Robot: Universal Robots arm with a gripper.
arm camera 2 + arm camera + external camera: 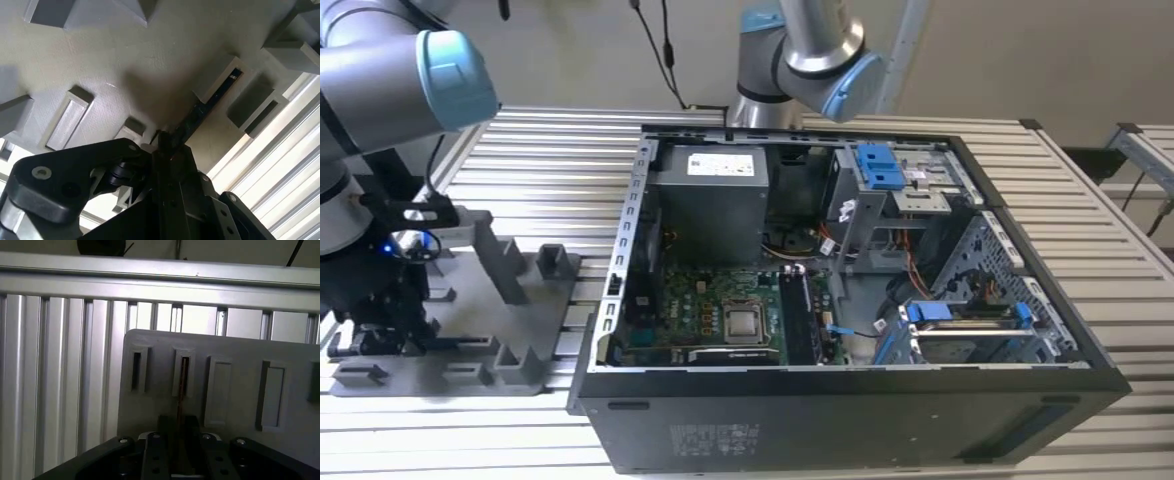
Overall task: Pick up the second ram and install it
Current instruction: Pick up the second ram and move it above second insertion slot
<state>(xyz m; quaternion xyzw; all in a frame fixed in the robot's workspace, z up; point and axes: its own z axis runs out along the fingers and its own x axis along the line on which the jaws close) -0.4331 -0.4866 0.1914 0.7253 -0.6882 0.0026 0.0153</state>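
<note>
Looking through both wrist views, we note the second ram (216, 96) (180, 382) standing on edge in a slot of the grey fixture plate (470, 378) (slatted table (560, 150) beneath), at the exterior view's left, well apart from the open computer case (854, 410). The gripper (179, 424) straddles the stick's near end, fingers (166, 437) still part open around it; we log it as not yet gripped, seated in the slot.

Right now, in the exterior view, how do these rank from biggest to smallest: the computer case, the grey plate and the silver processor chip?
Largest: the computer case; then the grey plate; smallest: the processor chip.
</note>
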